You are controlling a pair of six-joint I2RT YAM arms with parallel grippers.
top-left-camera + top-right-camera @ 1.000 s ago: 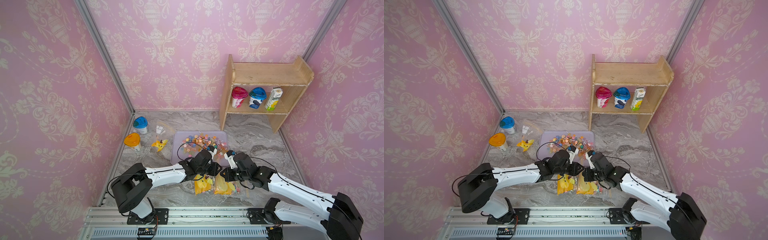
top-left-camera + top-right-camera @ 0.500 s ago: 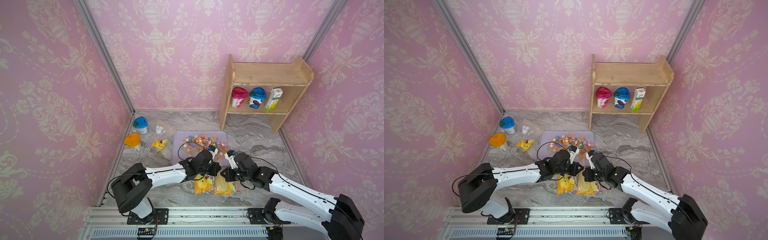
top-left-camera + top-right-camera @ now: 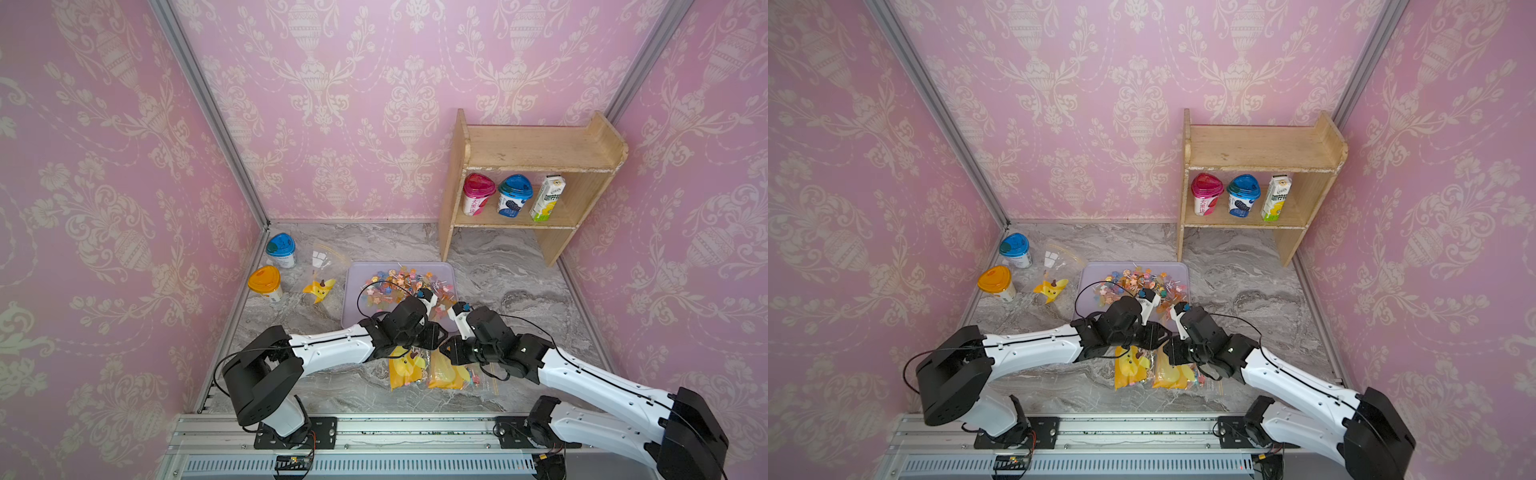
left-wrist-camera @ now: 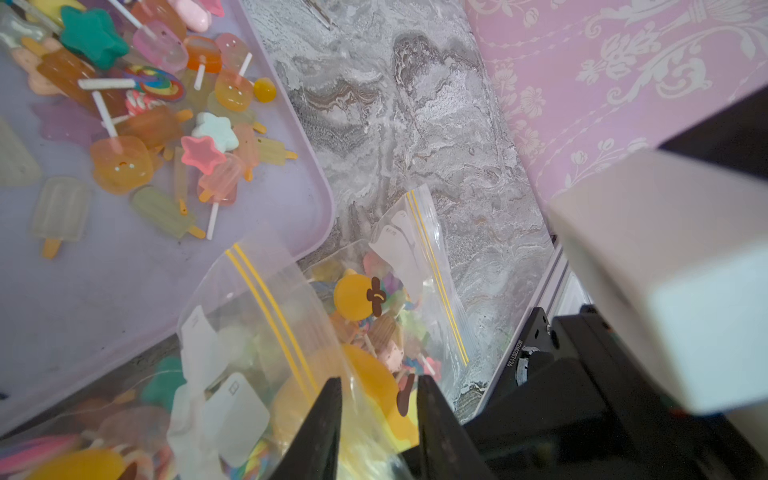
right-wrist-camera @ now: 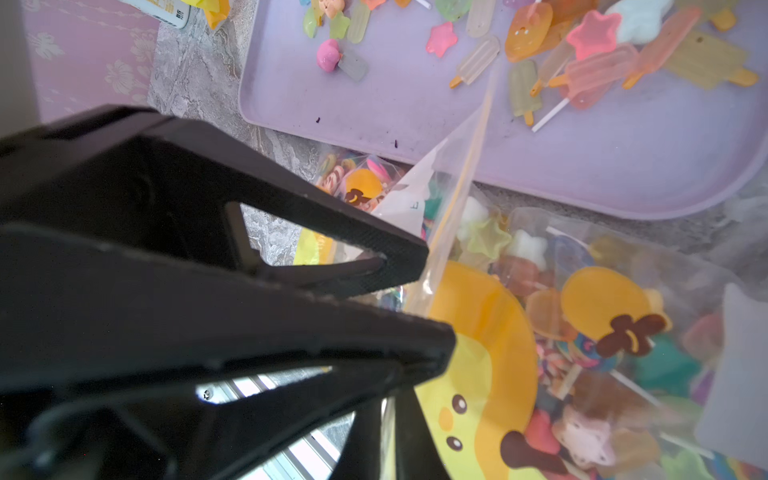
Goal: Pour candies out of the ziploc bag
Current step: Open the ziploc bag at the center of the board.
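Observation:
Two clear ziploc bags lie side by side at the table's front, one [image 3: 405, 368] to the left of the other [image 3: 448, 372], each with a yellow duck card and candies inside. More candies [image 3: 399, 286] lie loose on the lilac tray [image 3: 353, 299] behind them. My left gripper [image 3: 436, 338] and right gripper [image 3: 448, 348] meet tip to tip above the bags' far ends. In the left wrist view the left gripper [image 4: 378, 415] stands open with bag film [image 4: 257, 332] slack between its fingers. In the right wrist view the right gripper [image 5: 386, 440] is shut on a thin edge of bag film [image 5: 582, 332].
A wooden shelf [image 3: 536, 149] at the back right holds two cups and a carton. A blue-lidded cup [image 3: 281, 249], an orange-lidded cup [image 3: 265, 282], an empty clear bag [image 3: 322, 257] and a yellow duck card [image 3: 319, 289] lie left of the tray. Pink walls close three sides.
The left gripper's jaws have parted from shut. Both arms stay almost where they were over the bags.

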